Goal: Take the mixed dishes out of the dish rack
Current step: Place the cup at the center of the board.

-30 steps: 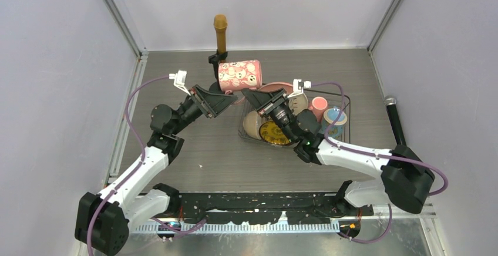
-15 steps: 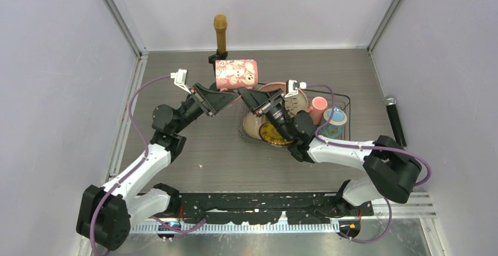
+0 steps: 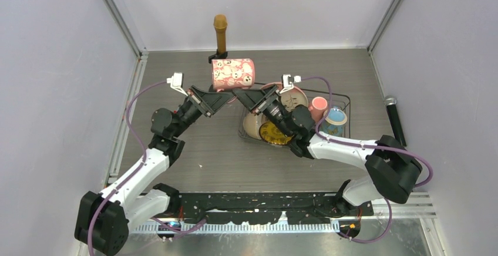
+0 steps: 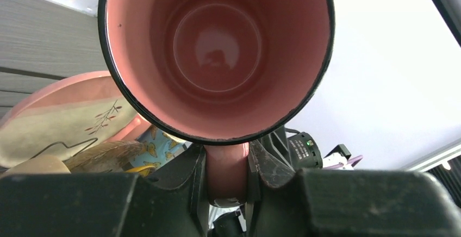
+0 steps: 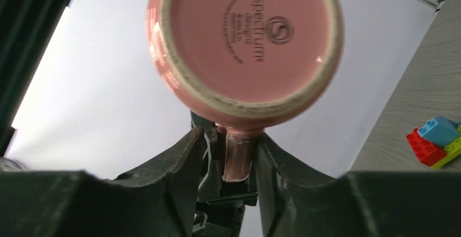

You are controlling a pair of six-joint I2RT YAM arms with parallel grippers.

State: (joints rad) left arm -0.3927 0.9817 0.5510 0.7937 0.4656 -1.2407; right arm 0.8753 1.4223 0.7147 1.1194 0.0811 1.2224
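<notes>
Lifted slightly leftward above the grey table [image 3: 194,168], the pink mug [image 3: 233,74] is clamped by the left gripper as the right one opens.

The pink mug [image 4: 216,57] looks like glazed ceramic, its inside glossy with a soft reflection and its rim edged in dark glaze. Its base [image 5: 247,36] shows a smooth pink centre ringed by a rough, unglazed cream foot. The surface [image 3: 176,62] is matt grey with a wood-like grain. At 3 o'clock of the mug, the dish rack [image 3: 346,100] is thin black wire. The toy blocks [image 5: 437,142] look like shiny plastic.
</notes>
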